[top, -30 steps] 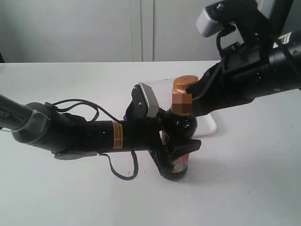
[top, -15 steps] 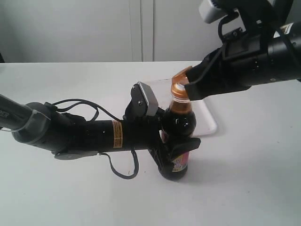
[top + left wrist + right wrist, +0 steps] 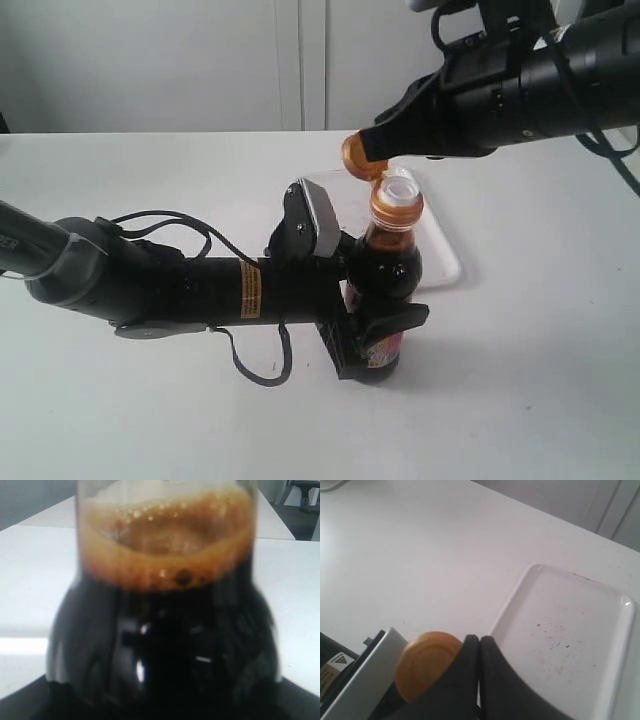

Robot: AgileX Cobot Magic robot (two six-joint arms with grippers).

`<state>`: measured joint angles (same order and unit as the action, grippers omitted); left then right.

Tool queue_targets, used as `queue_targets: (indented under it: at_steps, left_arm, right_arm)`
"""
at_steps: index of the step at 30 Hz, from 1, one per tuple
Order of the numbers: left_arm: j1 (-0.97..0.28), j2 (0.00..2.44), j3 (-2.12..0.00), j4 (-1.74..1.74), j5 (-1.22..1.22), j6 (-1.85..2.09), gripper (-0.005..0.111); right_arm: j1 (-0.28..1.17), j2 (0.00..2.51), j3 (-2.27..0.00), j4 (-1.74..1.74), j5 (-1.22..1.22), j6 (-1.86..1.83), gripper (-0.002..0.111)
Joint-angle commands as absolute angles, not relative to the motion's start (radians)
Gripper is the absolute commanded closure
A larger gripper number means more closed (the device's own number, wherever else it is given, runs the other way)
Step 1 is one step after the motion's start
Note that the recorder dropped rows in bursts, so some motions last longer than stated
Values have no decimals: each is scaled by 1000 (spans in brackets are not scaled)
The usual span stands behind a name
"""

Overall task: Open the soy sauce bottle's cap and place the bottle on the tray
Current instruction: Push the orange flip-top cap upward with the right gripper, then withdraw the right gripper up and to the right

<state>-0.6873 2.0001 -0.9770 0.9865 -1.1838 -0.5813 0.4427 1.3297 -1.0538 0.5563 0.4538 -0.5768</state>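
The soy sauce bottle (image 3: 386,266) stands upright on the table in front of the tray (image 3: 447,262), with my left gripper (image 3: 376,334) shut around its lower body. Its dark liquid and foam line fill the left wrist view, where the bottle (image 3: 165,630) hides the jaws. The orange-brown cap (image 3: 359,158) is flipped up and back from its collar (image 3: 397,208), and the white spout (image 3: 398,184) is bare. My right gripper (image 3: 380,150) is shut, fingertips pressed together, resting against the raised cap (image 3: 426,663). Nothing sits between the right gripper (image 3: 479,641) fingers.
The white tray (image 3: 563,625) lies empty just behind the bottle, with small dark specks on it. The left arm (image 3: 180,285) stretches across the table from the left, its grey camera housing (image 3: 314,213) beside the bottle's neck. A pale wall runs behind the table.
The right gripper has moved up and back to the left, swinging the cap off the bottle's mouth. The white spout now shows. The left gripper and bottle have stayed put.
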Motion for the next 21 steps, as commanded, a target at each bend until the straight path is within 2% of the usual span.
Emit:
queue_targets:
  at_steps: [1, 11, 21]
  left_arm:
    - [-700, 1996, -979, 1010, -1187, -579, 106]
    - [-700, 1996, -979, 1010, -1182, -579, 106]
    - [-700, 1996, -979, 1010, -1180, -579, 106]
  right_arm:
    - [442, 1330, -1071, 558, 448, -576, 108]
    - [428, 1328, -1107, 422, 496, -545, 108]
    - [341, 1328, -1107, 265, 600, -440, 108]
